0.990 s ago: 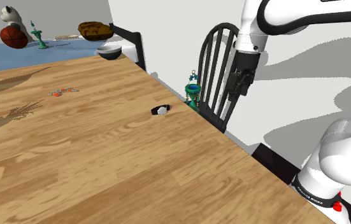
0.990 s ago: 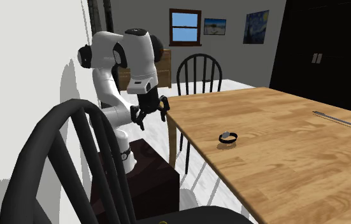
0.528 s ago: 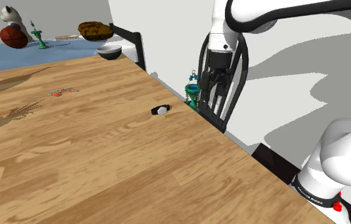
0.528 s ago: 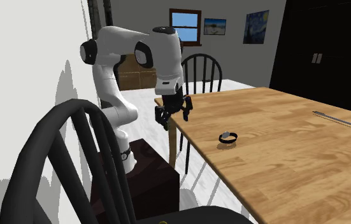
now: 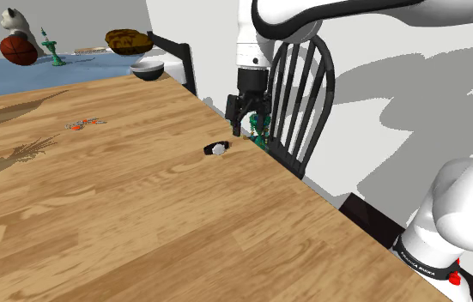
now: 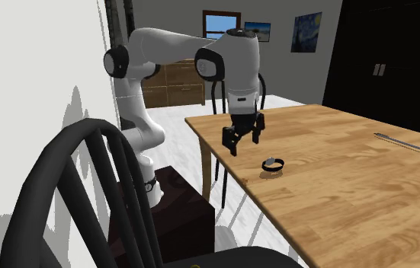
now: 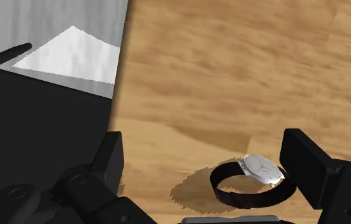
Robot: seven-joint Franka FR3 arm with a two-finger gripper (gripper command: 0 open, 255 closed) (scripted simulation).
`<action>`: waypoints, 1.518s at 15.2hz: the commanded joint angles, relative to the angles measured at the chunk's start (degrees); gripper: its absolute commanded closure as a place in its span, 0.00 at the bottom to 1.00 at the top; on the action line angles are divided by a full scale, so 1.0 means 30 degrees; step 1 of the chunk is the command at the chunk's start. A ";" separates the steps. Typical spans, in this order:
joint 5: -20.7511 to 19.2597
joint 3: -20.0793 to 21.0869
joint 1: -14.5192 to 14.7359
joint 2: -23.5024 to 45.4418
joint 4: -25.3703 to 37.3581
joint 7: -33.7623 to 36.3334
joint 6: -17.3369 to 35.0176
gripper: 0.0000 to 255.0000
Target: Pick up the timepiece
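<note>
So the arm's gripper (image 5: 247, 127) is hanging above the near edge of the wooden table (image 5: 140, 214). Its fingers are spread wide with nothing in them. The timepiece is a little wristwatch (image 5: 217, 148) with a dark strap and a pale round face. It sits on the table just in from that edge, close to the black chair (image 5: 303, 94) that stands off the side.

The bit that matters is the offset. In the shoulder view the watch lies down and to the left of the fingers, a bit further onto the table than the gripper is. The second exterior view agrees: the gripper (image 6: 243, 143) floats above the table, and the watch (image 6: 274, 163) is lower and off to that view's right, well clear of the fingertips.

In the wrist view the watch (image 7: 253, 181) does fall inside the gap of the gripper (image 7: 204, 143), but not centred. It's much closer to the finger that's over the wood than to the one hanging by the table edge. The strap is curled into a closed loop, face on top. The loop looks stretched roughly along the line from one finger to the other, though the angle makes that hard to swear by.

Best guess is the hand needs to slide inward over the table to centre the watch, then drop. The grab hasn't begun.
</note>
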 commanded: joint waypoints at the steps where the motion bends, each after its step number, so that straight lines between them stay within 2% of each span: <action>1: 0.0001 0.0362 0.0226 0.1335 0.1404 0.0601 -0.0001 0.00; 8: -0.0665 0.1335 0.1272 0.6715 0.8030 0.2755 -0.1073 0.00; 16: -0.0562 0.1310 0.1290 0.6595 0.5952 0.2292 0.0833 0.00; 18: -0.0562 0.1310 0.1290 0.6593 0.5951 0.2292 0.0833 0.00; 19: -0.0564 0.1312 0.1293 0.6601 0.5967 0.2299 0.0826 1.00; 23: -0.0562 0.1315 0.1296 0.6591 0.5966 0.2308 0.0820 1.00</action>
